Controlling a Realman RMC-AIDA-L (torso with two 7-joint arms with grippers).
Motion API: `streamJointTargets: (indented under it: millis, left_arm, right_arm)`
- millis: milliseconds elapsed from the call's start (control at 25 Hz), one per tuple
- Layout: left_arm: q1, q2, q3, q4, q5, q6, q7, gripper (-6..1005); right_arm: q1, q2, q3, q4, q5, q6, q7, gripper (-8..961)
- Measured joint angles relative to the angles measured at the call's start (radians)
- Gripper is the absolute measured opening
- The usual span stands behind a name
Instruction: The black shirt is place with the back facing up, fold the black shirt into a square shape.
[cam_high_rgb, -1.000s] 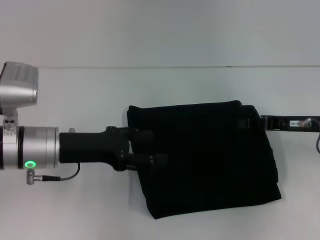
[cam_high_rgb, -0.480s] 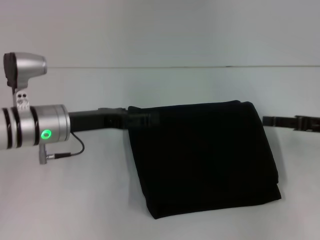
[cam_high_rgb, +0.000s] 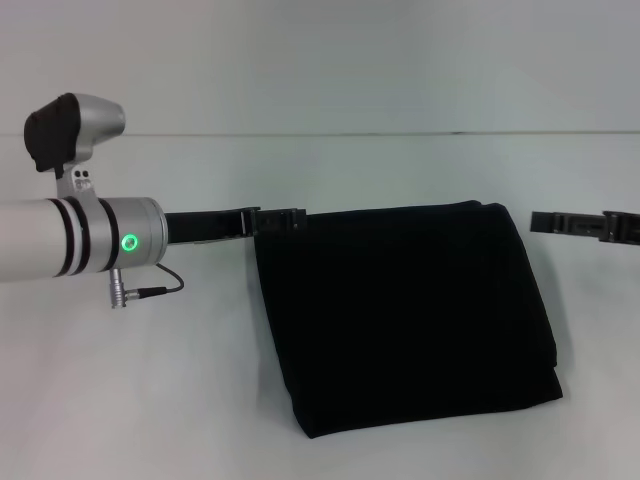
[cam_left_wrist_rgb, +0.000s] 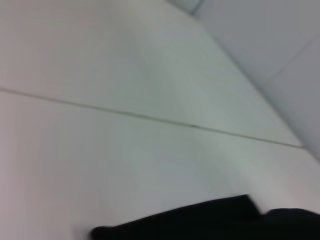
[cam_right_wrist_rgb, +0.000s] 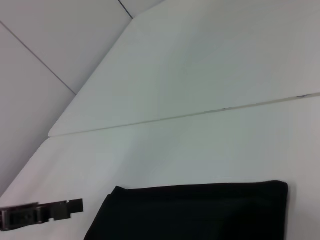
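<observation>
In the head view the black shirt (cam_high_rgb: 405, 315) lies folded into a rough square on the white table (cam_high_rgb: 150, 400), right of centre and toward the near edge. Its far edge runs nearly straight, its left edge slants toward the near right, and at the near-right corner an under layer shows just past the top one. The left arm reaches in from the left, silver with a lit green ring (cam_high_rgb: 128, 241) and a thin cable hanging below it. The left gripper (cam_high_rgb: 298, 216), seen edge-on as a thin black bar, has its tip over the shirt's far-left corner; whether it touches the cloth, or is clenched or released, cannot be told from here. The right gripper (cam_high_rgb: 538, 219) enters from the right at the level of the shirt's far edge, with a strip of bare table between it and the far-right corner; I cannot tell whether it is clenched or released either. A faint seam (cam_high_rgb: 350, 133) crosses the table far behind the shirt. The left wrist view is blurred: white table, the seam (cam_left_wrist_rgb: 150, 117), and a dark band of shirt (cam_left_wrist_rgb: 200, 222). In the right wrist view the shirt (cam_right_wrist_rgb: 200, 212) lies flat, and the left gripper (cam_right_wrist_rgb: 77, 205) is just beside its corner with a little table showing between them.
</observation>
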Motion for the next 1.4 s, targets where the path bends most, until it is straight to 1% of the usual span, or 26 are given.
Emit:
streamJointTargets:
  millis: [120, 360, 640, 960, 1400]
  left_arm:
    - [-0.012, -0.002, 0.02, -0.024, 0.004, -0.063, -0.038, 932]
    - [-0.031, -0.003, 0.024, -0.07, 0.006, -0.162, -0.081, 931]
    - [-0.034, -0.003, 0.025, -0.085, 0.007, -0.195, -0.083, 930]
    - [-0.06, -0.007, 0.039, -0.13, 0.007, -0.231, -0.084, 930]
    - [-0.085, -0.01, 0.053, -0.149, 0.007, -0.235, -0.084, 928]
  right_arm:
    - [0.014, 0.007, -0.009, 0.001, -0.003, 0.013, -0.001, 940]
    - [0.02, 0.011, -0.015, 0.002, -0.004, 0.015, -0.004, 940]
    - [0.021, 0.011, -0.022, 0.002, -0.004, 0.017, -0.007, 940]
    - [0.024, 0.013, -0.026, 0.002, -0.004, 0.021, -0.007, 941]
    - [0.026, 0.013, -0.027, 0.002, -0.004, 0.028, -0.009, 941]
